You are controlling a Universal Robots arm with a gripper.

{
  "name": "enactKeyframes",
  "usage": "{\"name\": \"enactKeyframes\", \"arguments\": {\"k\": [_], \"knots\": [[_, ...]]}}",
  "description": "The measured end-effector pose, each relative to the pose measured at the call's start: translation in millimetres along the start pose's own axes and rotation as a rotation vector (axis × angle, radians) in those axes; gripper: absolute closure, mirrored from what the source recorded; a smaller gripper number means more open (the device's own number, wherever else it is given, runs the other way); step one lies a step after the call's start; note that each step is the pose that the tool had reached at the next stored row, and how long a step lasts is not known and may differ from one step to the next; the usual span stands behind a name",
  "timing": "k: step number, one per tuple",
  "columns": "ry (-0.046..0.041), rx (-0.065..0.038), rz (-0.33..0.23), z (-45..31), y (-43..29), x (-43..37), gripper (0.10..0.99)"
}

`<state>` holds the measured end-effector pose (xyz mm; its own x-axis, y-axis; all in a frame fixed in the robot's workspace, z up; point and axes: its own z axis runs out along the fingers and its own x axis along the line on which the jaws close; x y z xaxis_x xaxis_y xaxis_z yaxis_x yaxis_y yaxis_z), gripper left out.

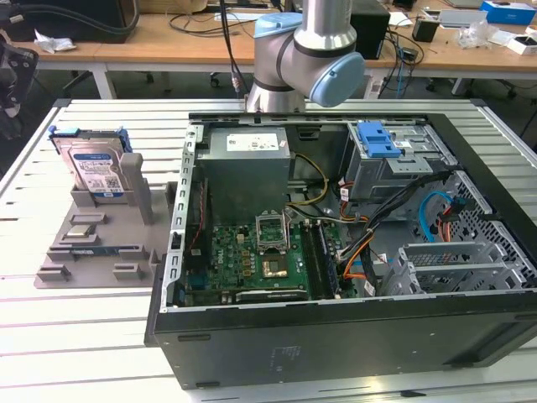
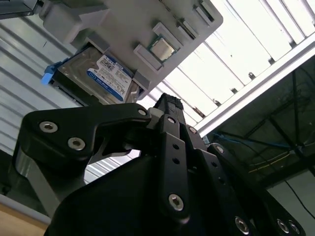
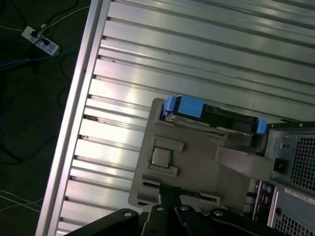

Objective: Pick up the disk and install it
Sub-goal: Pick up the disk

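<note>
While I watch remotely, slatted aluminium table bears open black metal computer case. Just beside it is a grey plastic holder, with the silver-grey rectangular metal disk standing upright in it. Black gripper is clear of the disk, jaws apparently closed together and empty.

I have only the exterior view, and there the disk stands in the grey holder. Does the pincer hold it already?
Observer: No. In the first wrist view the pincer is apart from the disk.
Operator: Which part of the holder is it nearest to?
Observer: The end of the holder away from the disk, past the chip.
Operator: Is anything on the floor by the table?
Observer: A power strip lies there, beside the table.
</note>
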<state>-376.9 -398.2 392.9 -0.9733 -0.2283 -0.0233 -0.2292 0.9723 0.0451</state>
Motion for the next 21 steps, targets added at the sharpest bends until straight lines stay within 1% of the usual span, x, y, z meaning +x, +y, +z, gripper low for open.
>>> {"name": "enactKeyframes", "arguments": {"k": [4, 7, 14, 21], "knots": [[0.0019, -0.001, -0.042, 0.0, 0.0, 0.0, 0.98], [0.0038, -0.002, -0.086, 0.0, 0.0, 0.0, 0.98], [0.0065, -0.003, -0.144, 0.0, 0.0, 0.0, 0.98], [0.0104, -0.005, -0.23, 0.0, 0.0, 0.0, 0.98]]}}
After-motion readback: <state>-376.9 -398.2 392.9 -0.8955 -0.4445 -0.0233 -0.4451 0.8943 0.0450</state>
